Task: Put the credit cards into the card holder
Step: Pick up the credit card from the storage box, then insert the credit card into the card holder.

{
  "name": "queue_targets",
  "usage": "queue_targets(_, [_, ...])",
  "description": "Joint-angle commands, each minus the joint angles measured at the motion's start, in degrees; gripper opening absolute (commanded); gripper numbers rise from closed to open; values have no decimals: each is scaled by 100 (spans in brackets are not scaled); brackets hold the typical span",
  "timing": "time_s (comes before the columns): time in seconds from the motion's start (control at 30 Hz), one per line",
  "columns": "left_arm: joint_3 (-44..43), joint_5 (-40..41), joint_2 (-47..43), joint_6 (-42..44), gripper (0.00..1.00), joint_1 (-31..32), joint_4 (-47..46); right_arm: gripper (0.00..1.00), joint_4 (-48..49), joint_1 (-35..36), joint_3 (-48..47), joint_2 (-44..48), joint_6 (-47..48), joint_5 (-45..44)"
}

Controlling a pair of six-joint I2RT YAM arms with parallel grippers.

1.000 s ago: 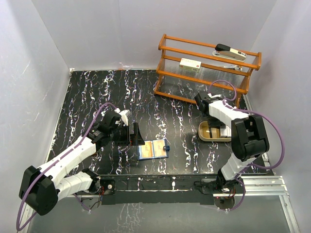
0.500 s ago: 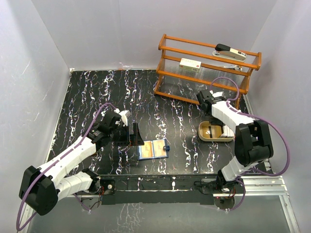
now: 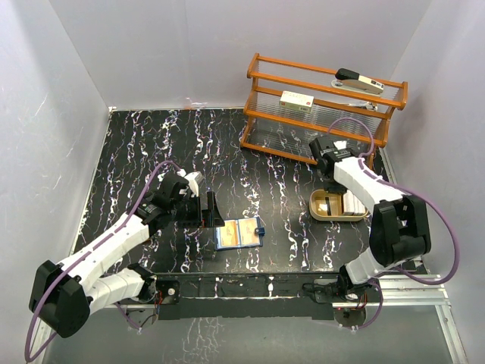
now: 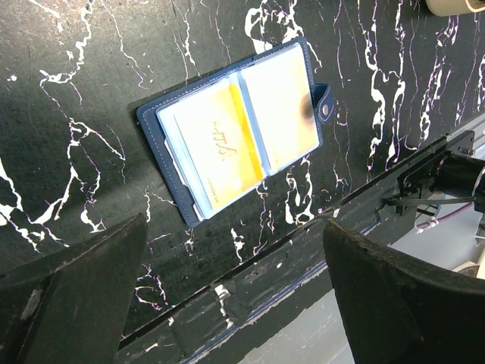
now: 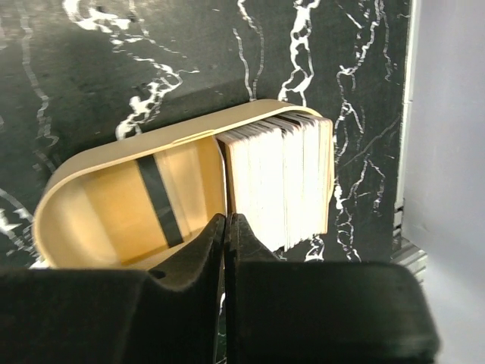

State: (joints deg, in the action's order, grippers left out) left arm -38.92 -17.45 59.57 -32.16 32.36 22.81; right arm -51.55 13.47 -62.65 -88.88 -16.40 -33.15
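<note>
The card holder (image 3: pixel 238 233) lies open near the front edge, navy outside. One yellow card (image 4: pixel 208 148) sits in its left pocket, and it fills the upper left wrist view. My left gripper (image 3: pixel 208 211) is open and empty just left of it, with wide-apart jaws low in its own view (image 4: pixel 235 303). A stack of credit cards (image 5: pixel 280 182) stands on edge in the beige tray (image 5: pixel 91 163). My right gripper (image 5: pixel 228 218) is shut above the tray, with a thin card edge showing between the fingertips. In the top view it (image 3: pixel 330 162) hangs behind the tray (image 3: pixel 318 206).
A wooden rack (image 3: pixel 318 114) stands at the back right with two white devices (image 3: pixel 296 99) on it. A tan card with a black stripe (image 5: pixel 151 197) lies flat in the tray. The table's front rail (image 4: pixel 318 250) is just below the wallet. White walls enclose the table.
My right gripper has lifted out of the tray and drawn back toward the rack. The left arm and the wallet have not moved.
</note>
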Motion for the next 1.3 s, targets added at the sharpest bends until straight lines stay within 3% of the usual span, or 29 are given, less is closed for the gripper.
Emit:
queue_targets(0.0, [-66, 14, -149, 11, 99, -33, 102, 0, -220, -49, -451, 488, 85, 581])
queue_targets(0.3, [36, -420, -607, -35, 98, -22, -199, 0, -234, -30, -442, 1418, 76, 1642])
queue_targets(0.53, [145, -624, -850, -693, 96, -24, -455, 0, 226, 111, -151, 2318, -275, 3590])
queue_targets(0.87, [534, -1125, -874, -2643, 74, -23, -2025, 0, 2150, 382, 1074, 3447, -1565, 5988])
queue_targets(1.13, [680, -1789, -510, -3654, 58, -20, -3739, 0, 3875, 608, 1669, 3629, -2675, 7166])
queue_targets(1.27, [705, -1776, -499, -3870, 52, -26, -4042, 0, 4814, 702, 1984, 3751, -3351, 7482])
